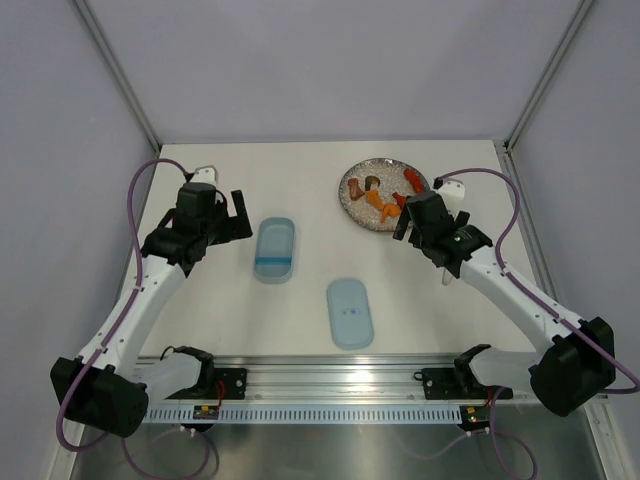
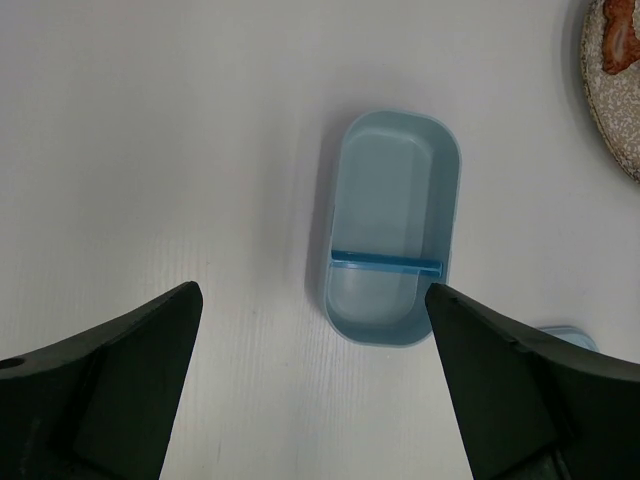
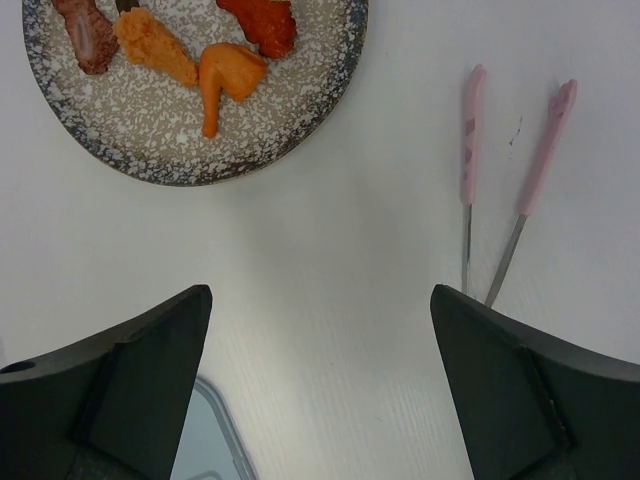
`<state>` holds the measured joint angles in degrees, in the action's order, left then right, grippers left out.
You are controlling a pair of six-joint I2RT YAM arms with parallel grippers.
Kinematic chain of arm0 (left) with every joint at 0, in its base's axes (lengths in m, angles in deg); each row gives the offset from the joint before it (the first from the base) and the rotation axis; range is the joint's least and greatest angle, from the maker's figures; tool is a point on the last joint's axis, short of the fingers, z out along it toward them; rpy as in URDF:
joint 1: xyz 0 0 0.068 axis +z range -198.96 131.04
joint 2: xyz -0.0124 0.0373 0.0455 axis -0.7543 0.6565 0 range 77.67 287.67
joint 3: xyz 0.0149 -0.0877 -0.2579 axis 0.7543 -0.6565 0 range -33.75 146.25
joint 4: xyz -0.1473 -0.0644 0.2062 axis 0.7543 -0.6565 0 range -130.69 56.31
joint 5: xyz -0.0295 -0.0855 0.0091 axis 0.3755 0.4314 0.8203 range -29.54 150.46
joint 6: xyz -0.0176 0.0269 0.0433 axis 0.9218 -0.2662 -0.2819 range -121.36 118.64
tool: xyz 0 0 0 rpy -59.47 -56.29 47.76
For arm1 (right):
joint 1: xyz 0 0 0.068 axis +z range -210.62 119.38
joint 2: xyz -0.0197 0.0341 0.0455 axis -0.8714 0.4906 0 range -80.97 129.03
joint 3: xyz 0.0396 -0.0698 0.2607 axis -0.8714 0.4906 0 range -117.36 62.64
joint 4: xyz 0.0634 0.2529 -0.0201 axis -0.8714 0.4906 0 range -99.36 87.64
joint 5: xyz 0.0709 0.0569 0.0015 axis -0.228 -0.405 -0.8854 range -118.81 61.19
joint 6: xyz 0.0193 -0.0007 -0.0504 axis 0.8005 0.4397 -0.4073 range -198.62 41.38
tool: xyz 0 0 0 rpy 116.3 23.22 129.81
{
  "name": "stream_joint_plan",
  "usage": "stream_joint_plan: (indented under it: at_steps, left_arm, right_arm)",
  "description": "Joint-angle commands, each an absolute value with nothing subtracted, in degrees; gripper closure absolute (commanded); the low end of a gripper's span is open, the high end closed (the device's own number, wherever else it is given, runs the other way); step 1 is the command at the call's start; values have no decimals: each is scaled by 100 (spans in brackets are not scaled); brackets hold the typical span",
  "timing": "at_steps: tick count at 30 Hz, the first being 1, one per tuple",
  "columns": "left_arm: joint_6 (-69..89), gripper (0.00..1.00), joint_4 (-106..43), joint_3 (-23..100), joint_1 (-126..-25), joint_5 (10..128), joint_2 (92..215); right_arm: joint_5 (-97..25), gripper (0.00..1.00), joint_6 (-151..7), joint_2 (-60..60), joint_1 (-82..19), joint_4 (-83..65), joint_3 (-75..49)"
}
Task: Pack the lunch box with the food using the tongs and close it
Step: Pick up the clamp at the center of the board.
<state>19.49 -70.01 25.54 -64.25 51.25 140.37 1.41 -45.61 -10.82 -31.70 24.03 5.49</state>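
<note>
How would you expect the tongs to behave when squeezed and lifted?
Probably springy: the tongs have two thin arms lying spread apart. Likely light, being so slim. Their narrow metal shafts may slip or twist when gripped.

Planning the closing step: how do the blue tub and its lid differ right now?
The tub is deep and open-topped, with a darker blue divider across it. The lid is flat and has no divider. The tub lies farther back and to the left, while the lid lies nearer and more central. Both are pale blue, oblong and round-ended.
</note>
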Motion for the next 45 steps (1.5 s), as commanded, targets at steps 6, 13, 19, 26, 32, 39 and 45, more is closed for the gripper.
stream_joint_plan:
  at_steps: [6,13,19,26,32,39,45]
  left_arm:
    - [1868,1,-6762,2584,-6417,5273,13981]
    - [1860,1,-6771,2593,-6417,5387,14086]
    - [1860,1,-6745,2558,-6425,5440,14043]
    - [1877,1,-6797,2584,-6417,5519,14130]
    - [1842,1,-6850,2593,-6417,5519,14078]
    - [1807,1,-6903,2575,-6417,5431,14042]
    - [1816,1,-6903,2610,-6417,5466,14077]
  right_arm:
    - [99,1,-4584,-1356,-3118,2184,630]
    - [372,1,-4601,-1479,-3337,2790,648]
    - [-657,1,-4575,-1549,-4733,3168,692]
    - [-1254,1,-4645,-1015,-5577,3336,875]
    - [-1984,1,-4891,-321,-5930,2686,1245]
    - [-2046,1,-5128,269,-6018,2044,1324]
    - [-1967,1,-5252,656,-6291,1973,1034]
